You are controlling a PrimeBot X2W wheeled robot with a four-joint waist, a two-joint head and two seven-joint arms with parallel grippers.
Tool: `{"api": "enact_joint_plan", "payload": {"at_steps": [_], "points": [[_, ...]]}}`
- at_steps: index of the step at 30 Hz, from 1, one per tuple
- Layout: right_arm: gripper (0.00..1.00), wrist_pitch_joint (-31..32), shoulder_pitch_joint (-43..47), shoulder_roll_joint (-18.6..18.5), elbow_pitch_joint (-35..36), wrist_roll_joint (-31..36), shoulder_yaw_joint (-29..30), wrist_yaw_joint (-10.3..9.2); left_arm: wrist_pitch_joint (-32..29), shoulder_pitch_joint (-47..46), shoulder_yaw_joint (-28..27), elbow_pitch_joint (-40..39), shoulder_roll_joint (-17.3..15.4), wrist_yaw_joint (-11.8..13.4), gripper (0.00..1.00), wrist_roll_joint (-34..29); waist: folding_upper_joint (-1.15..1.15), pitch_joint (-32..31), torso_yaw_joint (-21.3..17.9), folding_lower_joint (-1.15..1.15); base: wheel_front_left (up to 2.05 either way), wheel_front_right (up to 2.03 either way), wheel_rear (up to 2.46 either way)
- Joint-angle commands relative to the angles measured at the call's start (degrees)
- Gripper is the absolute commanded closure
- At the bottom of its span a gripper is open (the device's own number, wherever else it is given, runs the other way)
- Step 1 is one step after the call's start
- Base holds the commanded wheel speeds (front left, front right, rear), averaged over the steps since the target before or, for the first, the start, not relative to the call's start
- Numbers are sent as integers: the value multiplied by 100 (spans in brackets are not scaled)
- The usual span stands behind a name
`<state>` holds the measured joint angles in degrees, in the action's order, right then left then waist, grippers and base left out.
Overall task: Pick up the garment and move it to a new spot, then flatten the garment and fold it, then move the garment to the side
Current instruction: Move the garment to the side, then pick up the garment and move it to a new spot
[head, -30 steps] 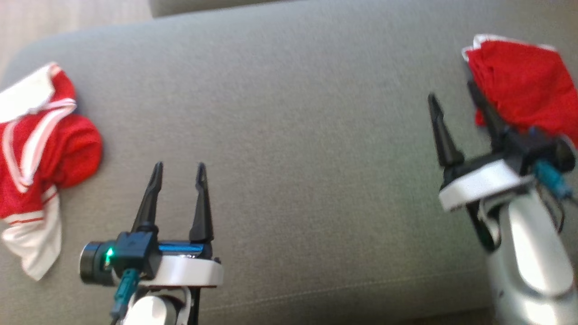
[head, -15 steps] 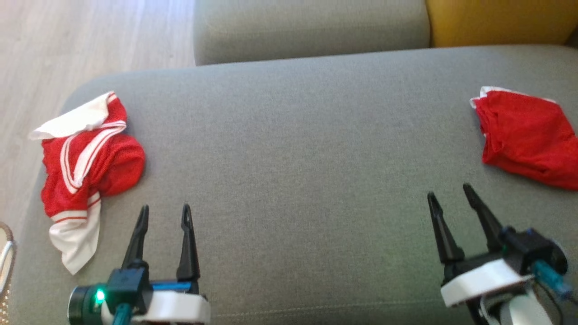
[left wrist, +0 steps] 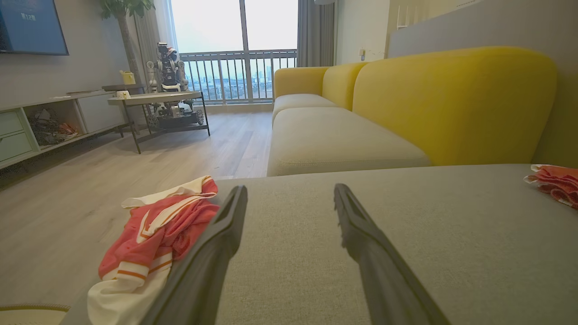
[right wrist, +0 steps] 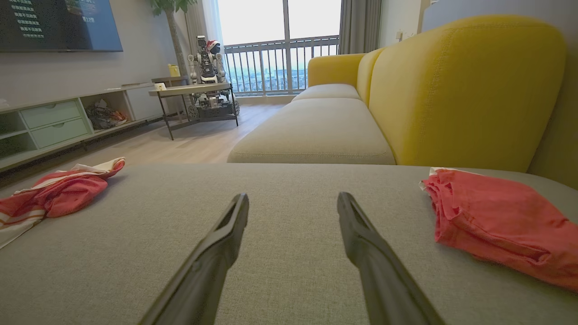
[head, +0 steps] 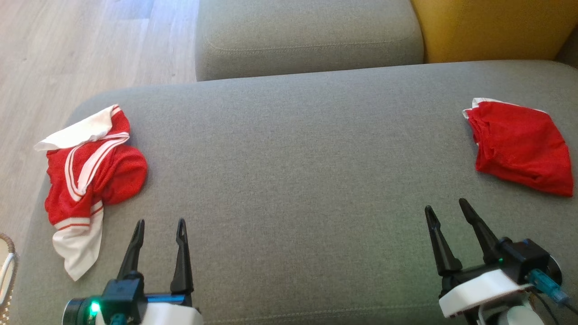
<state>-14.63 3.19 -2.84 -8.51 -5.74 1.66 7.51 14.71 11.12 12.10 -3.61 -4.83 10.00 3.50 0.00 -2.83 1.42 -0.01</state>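
As head view has it: left claw (head: 160,221), right claw (head: 445,205) spread, empty, over grey sofa seat (head: 293,158); folded red garment (head: 519,146) far right, crumpled garment (head: 90,176) far left. Left wrist: crumpled garment beside fingers (left wrist: 216,253). Right wrist: folded red garment to right.

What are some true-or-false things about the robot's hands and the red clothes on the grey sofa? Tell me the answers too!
1. The left gripper is holding the red and white garment. False: its fingers are open and empty, and the garment lies apart from it on the grey cushion.
2. The mostly red garment lies at the right end of the cushion. True.
3. The right gripper is open with nothing in it. True.
4. The red and white garment is spread out flat and smooth. False: it is bunched up in a heap near the cushion's left edge.
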Motion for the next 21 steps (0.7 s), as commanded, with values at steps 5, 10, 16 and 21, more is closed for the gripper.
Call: {"api": "enact_joint_plan", "payload": {"at_steps": [5,10,16,21], "points": [[0,-37,-95,-4,142,-101,-151,-2,29,-142,-260,-147,40,-59,0,-80,0,-19,1,1,0,0,0],[0,-37,-80,-4,129,-107,-161,-2,29,-152,-267,-117,61,-109,0,-114,0,-29,87,1,0,0,0],[0,-37,-8,-4,106,-118,-161,-2,29,-132,-229,-69,75,-149,0,-186,0,-51,465,1,0,0,0],[0,-37,31,-4,116,-157,-165,-2,29,-80,-198,-17,67,-157,0,-248,0,-66,989,1,0,0,0]]}}
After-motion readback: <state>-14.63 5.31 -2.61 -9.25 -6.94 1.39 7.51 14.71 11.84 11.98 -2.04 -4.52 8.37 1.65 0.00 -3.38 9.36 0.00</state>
